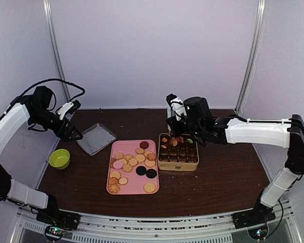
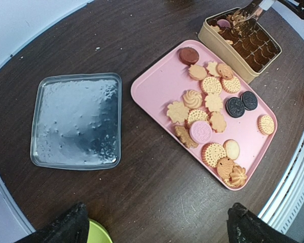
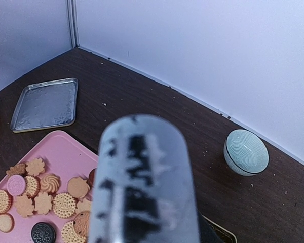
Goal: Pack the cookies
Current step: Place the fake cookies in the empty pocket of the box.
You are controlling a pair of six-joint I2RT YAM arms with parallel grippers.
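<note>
cookies (image 2: 212, 85): tan, pink, black | tray (image 2: 157, 86): pink | tin (image 1: 178, 165): gold | bowl (image 1: 59, 158): lime green

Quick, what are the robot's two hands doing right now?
Left hand: open, holding nothing.
Right hand: closed on a shiny metal tool; it's too blurry to say what kind.

Left end effector (image 2: 157, 232) wide open (raised), right end effector (image 1: 175, 115) gripping tongs (image 3: 142, 172)
</note>
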